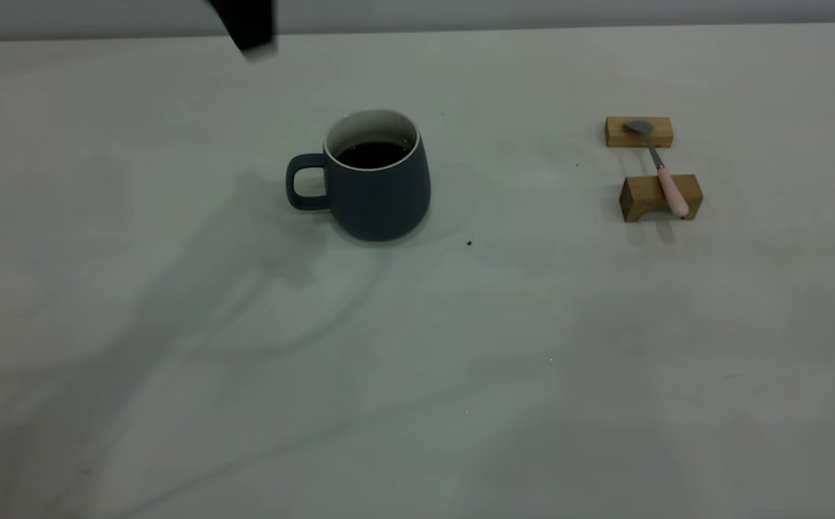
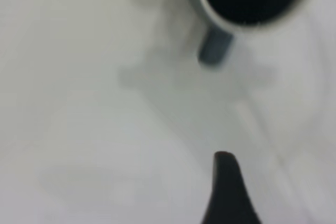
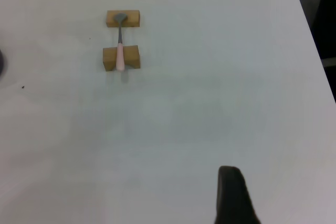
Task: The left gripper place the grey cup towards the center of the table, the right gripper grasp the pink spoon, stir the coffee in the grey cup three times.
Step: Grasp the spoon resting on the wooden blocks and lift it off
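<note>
— Left gripper (image 1: pixel 248 32)? Raised, well clear of the grey cup (image 1: pixel 370 184) beyond it on the desk (image 1: pixel 417 375); can't tell its jaws.

— Right gripper (image 3: pixel 233 198)?

— Open; the pink spoon (image 1: pixel 666 180) bridges two wooden blocks (image 1: pixel 659 196) far ahead.

— Risks?

— Knocking blocks, slopping coffee (image 1: pixel 373 153). No writing visible.

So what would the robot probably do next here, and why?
Probably the right gripper should descend toward the pink spoon, which lies untouched across two wooden blocks. The grey cup of coffee already stands free near the table's middle, with the left gripper clear of it.
</note>
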`<control>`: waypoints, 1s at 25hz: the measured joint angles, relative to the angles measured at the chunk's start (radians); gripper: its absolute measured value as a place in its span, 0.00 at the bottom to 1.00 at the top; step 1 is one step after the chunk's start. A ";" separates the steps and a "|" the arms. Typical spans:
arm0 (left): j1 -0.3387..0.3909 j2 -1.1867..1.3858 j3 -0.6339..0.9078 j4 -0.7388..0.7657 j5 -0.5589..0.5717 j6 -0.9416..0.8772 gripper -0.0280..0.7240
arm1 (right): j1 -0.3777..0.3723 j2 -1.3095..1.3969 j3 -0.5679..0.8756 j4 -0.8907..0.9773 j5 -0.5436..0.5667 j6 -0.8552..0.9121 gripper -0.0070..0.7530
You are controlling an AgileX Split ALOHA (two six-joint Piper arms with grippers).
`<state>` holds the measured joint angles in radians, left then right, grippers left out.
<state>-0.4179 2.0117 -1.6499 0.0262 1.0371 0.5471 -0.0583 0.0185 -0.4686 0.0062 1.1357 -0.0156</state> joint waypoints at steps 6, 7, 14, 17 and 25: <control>0.002 -0.180 -0.004 0.011 0.131 -0.214 0.61 | 0.000 0.000 0.000 0.000 0.000 0.000 0.68; 0.002 -0.205 -0.002 0.010 0.131 -0.238 0.59 | 0.000 0.000 0.000 0.000 0.000 0.000 0.68; 0.002 -0.458 0.137 0.009 0.131 -0.380 0.50 | 0.000 0.000 0.000 0.000 0.000 -0.001 0.68; 0.002 -0.605 0.233 0.009 0.131 -0.436 0.48 | 0.000 0.000 0.000 0.000 0.000 -0.001 0.68; 0.002 -1.047 0.609 0.003 0.131 -0.559 0.48 | 0.000 0.000 0.000 0.000 0.000 0.000 0.68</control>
<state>-0.4157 0.9649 -1.0413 0.0288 1.1681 -0.0117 -0.0583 0.0185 -0.4686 0.0062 1.1357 -0.0159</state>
